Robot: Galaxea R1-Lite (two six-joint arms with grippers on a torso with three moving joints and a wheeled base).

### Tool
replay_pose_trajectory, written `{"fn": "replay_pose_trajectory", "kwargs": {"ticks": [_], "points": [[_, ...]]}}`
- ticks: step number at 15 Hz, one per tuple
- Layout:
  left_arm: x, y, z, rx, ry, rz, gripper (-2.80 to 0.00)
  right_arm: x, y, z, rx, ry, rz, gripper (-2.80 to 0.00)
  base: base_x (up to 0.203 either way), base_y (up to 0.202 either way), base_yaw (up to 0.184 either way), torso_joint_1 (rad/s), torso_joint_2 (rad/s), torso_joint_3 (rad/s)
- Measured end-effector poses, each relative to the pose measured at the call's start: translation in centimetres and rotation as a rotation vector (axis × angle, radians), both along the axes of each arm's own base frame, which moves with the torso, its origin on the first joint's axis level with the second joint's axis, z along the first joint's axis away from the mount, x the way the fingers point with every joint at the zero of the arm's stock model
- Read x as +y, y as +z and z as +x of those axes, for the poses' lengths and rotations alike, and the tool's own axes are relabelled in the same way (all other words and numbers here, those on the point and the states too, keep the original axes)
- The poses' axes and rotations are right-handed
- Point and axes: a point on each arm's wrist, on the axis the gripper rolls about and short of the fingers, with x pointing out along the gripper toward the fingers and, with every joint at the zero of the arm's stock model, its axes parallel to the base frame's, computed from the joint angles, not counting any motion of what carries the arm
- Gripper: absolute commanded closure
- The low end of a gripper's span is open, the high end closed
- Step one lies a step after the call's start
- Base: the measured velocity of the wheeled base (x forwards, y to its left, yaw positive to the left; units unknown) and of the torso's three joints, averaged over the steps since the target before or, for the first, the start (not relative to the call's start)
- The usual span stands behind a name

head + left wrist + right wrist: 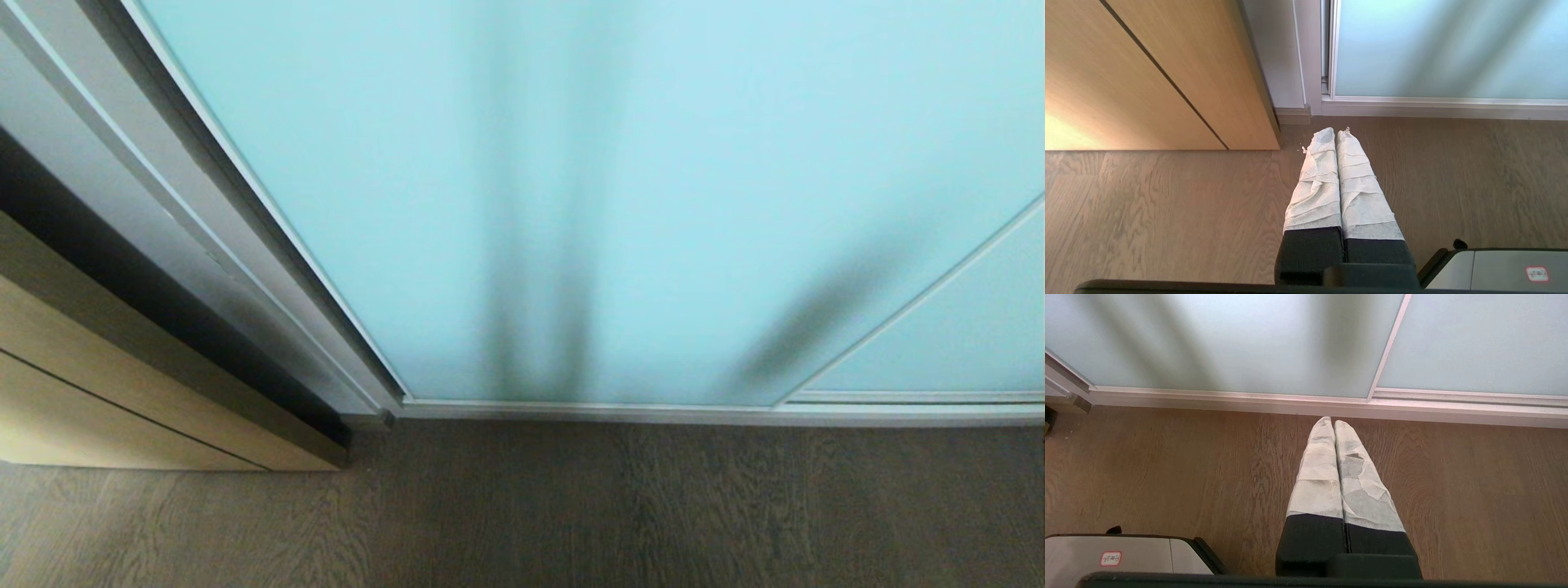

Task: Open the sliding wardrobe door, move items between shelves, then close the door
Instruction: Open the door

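The sliding wardrobe door (571,204) fills most of my head view, a frosted blue-green pane in a thin silver frame, fully closed, its bottom rail meeting the wood floor (571,506) across the lower part of the frame. Its left edge runs diagonally from the upper left down to the corner at lower centre-left, next to a light wood door (98,392). A second pane (963,327) overlaps it at the lower right. No shelves or items show; they must lie behind the glass.

My left gripper (1337,132) hangs over the floor near the door's left corner, jaws pressed together, holding nothing. My right gripper (1333,420) hangs near the seam between the panes, jaws likewise together and empty.

I judge the door heavy, rigid and breakable, with slick glass offering no purchase. The metal frame edge on the left looks like the place to hook and push along the track.
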Motion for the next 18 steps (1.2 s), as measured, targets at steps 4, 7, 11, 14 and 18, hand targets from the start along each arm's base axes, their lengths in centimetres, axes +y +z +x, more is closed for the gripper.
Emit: {"fn": "replay_pose_trajectory", "kwargs": {"ticks": [4, 7, 11, 14, 18], "points": [[0.0, 0.0, 0.0, 0.001, 0.001, 0.0, 0.0, 0.0, 0.0, 0.0, 0.0, 0.0, 0.0, 0.0, 0.0, 0.0, 0.0, 0.0, 0.0, 0.0], [0.0, 0.0, 0.0, 0.0, 0.012, -0.01, 0.0, 0.0, 0.0, 0.0, 0.0, 0.0, 0.0, 0.0, 0.0, 0.0, 0.0, 0.0, 0.0, 0.0], [0.0, 0.1, 0.0, -0.003, 0.023, -0.023, 0.0, 0.0, 0.0, 0.0, 0.0, 0.0, 0.0, 0.0, 0.0, 0.0, 0.0, 0.0, 0.0, 0.0], [0.1, 3.7, -1.2, -0.092, 0.038, 0.001, 0.0, 0.0, 0.0, 0.0, 0.0, 0.0, 0.0, 0.0, 0.0, 0.0, 0.0, 0.0, 0.0, 0.0], [0.3, 10.4, -2.1, -0.14, 0.145, 0.069, 0.0, 0.0, 0.0, 0.0, 0.0, 0.0, 0.0, 0.0, 0.0, 0.0, 0.0, 0.0, 0.0, 0.0]]}}
